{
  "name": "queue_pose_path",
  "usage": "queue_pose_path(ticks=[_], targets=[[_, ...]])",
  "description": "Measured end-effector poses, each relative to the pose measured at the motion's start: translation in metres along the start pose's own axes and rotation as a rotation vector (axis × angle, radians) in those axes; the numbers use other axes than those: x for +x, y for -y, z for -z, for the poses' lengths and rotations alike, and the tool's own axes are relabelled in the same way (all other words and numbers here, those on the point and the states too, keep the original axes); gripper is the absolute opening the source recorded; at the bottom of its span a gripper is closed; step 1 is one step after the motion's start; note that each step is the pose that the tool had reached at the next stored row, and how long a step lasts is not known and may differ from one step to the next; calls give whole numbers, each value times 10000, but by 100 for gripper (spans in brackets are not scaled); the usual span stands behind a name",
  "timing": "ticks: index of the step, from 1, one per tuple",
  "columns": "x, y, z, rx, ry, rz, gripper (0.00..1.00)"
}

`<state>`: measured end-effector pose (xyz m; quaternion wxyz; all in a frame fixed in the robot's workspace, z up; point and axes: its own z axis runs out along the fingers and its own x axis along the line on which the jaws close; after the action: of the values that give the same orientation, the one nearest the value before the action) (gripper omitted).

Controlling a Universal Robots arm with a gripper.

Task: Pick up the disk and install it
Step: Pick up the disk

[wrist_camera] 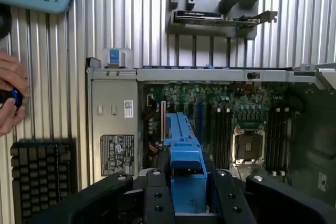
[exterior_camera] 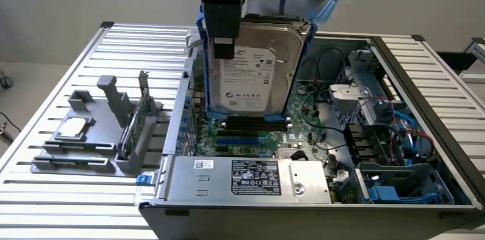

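Pinching the disk (exterior_camera: 254, 75) across its flat faces with the tool (exterior_camera: 226, 47), near the top edge. Hanging straight below the tool, long axis vertical, label toward the exterior view, over the motherboard (exterior_camera: 310, 115) inside the open case (exterior_camera: 303, 223). With the blue bay (exterior_camera: 387, 192) lower and off toward the exterior view's right.

This is a robotics lab. An opened grey metal computer tower (exterior_camera: 250, 177) lies on a ribbed aluminium table (exterior_camera: 45, 206) beside a grey parts fixture (exterior_camera: 72, 163).
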<state>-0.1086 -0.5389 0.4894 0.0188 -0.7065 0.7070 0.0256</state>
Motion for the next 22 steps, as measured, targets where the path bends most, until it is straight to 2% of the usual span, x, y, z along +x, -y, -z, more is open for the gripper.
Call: queue_pose_path(ticks=[12, 17, 22], targets=[[245, 535, 20, 0, 0, -1, 33], [369, 806, 31, 0, 1, -1, 33], [470, 1035, 39, 0, 1, 0, 33]])
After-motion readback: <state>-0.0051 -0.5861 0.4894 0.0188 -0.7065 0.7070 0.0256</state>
